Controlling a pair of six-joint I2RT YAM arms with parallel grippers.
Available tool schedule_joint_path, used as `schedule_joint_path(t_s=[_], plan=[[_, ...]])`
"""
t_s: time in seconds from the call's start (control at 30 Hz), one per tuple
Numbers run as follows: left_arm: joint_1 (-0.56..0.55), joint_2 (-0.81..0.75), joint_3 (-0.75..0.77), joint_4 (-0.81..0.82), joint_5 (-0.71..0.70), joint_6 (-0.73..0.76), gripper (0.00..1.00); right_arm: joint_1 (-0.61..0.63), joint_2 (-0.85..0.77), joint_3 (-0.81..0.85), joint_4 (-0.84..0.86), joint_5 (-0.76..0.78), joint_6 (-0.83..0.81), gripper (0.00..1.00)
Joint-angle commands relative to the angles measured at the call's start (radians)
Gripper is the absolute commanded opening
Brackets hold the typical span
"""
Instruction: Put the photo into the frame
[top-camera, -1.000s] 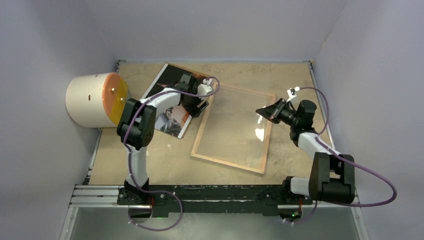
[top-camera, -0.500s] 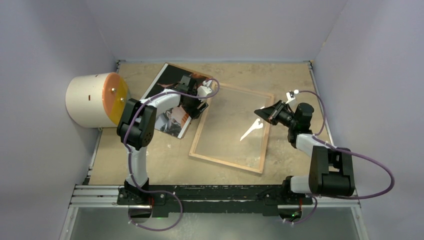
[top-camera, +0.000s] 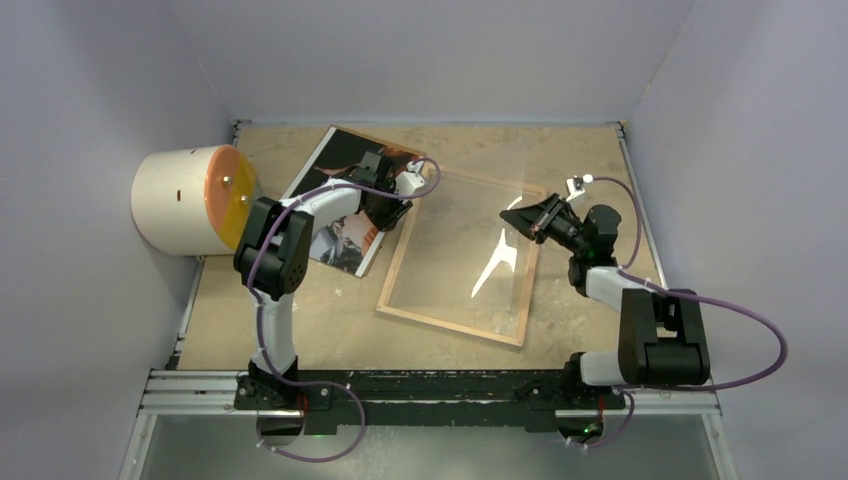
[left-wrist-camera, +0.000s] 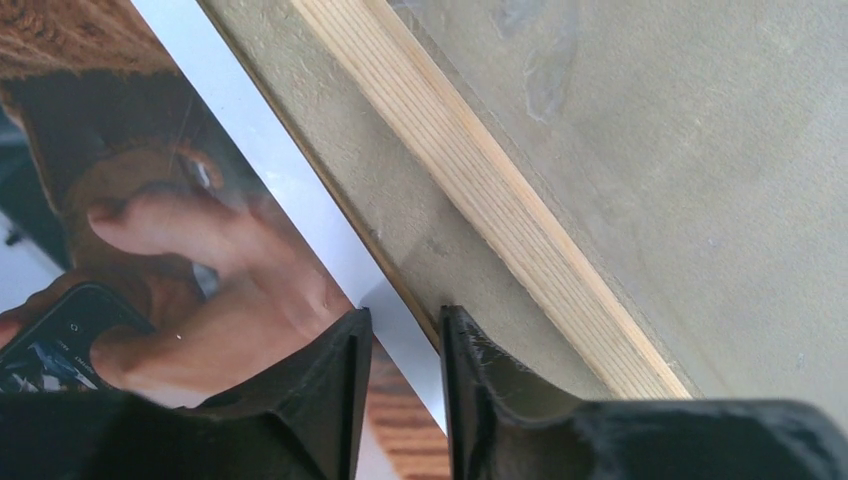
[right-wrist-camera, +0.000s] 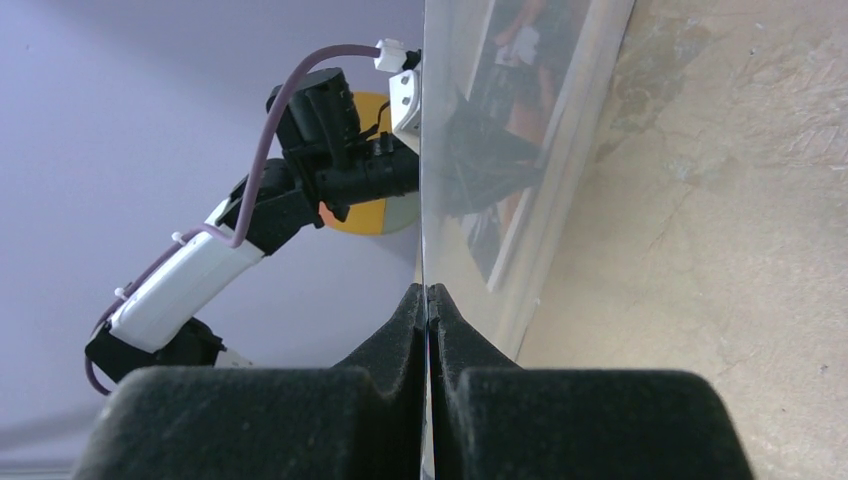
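Note:
The photo (top-camera: 340, 160) lies face up at the back left; in the left wrist view the photo (left-wrist-camera: 200, 230) shows a hand and a phone. My left gripper (top-camera: 393, 215) is low over its right edge. The left gripper (left-wrist-camera: 405, 325) is open a narrow gap, and the photo's white border runs between its fingers. The frame (top-camera: 450, 325) lies wood side up at mid-table, with its rail (left-wrist-camera: 480, 180) just beside the photo. My right gripper (top-camera: 515, 218) is shut on the glass pane (top-camera: 495, 265), whose right side is tilted up off the frame. The right wrist view has the pane (right-wrist-camera: 480, 150) edge-on between the shut fingers of the right gripper (right-wrist-camera: 427, 290).
A white drum with an orange face (top-camera: 190, 200) lies on its side at the table's left edge. Lilac walls close in the left, back and right. A metal rail (top-camera: 430, 390) carrying both arm bases runs along the near edge.
The right gripper has moved left and up, tilting the pane's right side higher; the glare on the glass has grown. The left jaws have narrowed around the photo's edge.

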Motion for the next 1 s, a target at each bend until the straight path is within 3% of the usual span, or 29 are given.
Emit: schedule_joint_path(t_s=[0.0,0.27,0.67,0.97], plan=[[-0.002,-0.011,-0.018,-0.046,0.082,-0.011,0.3,0.022,-0.028,0.013,0.07,0.034,0.057,0.0],[0.003,-0.014,-0.018,-0.055,0.092,-0.016,0.15,0.079,-0.034,0.018,0.069,0.083,0.092,0.0],[0.025,0.002,-0.019,-0.075,0.134,-0.044,0.08,0.105,-0.038,0.029,0.129,0.104,0.155,0.0],[0.05,0.011,-0.014,-0.088,0.178,-0.071,0.08,0.148,0.005,0.042,0.194,0.134,0.196,0.0]])
